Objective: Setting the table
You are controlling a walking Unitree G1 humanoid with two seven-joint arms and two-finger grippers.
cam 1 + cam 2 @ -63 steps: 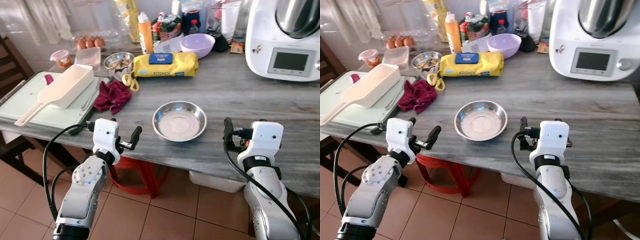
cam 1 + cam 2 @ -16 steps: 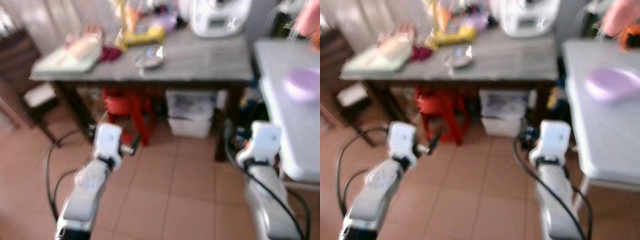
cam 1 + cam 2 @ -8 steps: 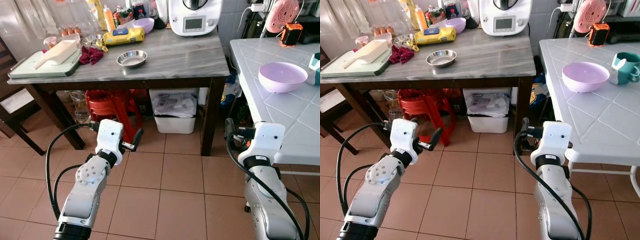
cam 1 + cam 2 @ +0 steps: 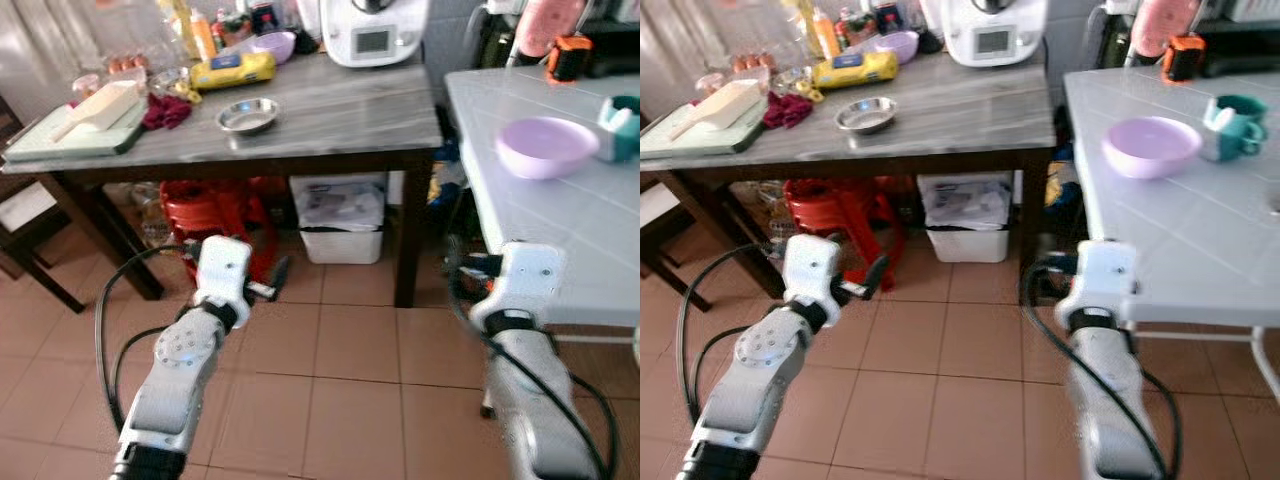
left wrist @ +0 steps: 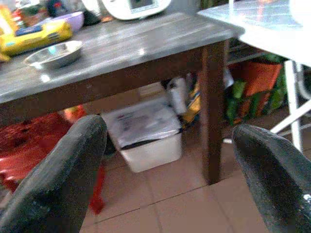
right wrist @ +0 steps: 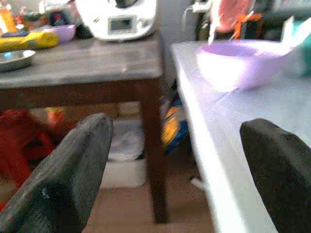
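Note:
A steel bowl (image 4: 248,115) sits near the front of the grey table (image 4: 350,110). On the white tiled table (image 4: 560,220) to the right stand a purple bowl (image 4: 543,147) and a teal mug (image 4: 1236,110). I stand on the tiled floor, back from both tables. My left gripper (image 5: 170,130) is open and empty, held above table height and pointing towards the grey table. My right gripper (image 6: 177,126) is open and empty too, level with the white table's edge and facing the purple bowl (image 6: 240,58).
The grey table's back holds a white kitchen machine (image 4: 372,30), a second purple bowl (image 4: 272,45), a yellow pack (image 4: 225,70), a red cloth (image 4: 165,110) and a white scoop (image 4: 100,105) on a green tray. Under the table sit a red stool (image 4: 215,215) and a white bin (image 4: 340,215).
The camera has drawn far back from the grey table and turned right, bringing the white table into view. Both grippers stay open and empty; nothing on the tables has moved.

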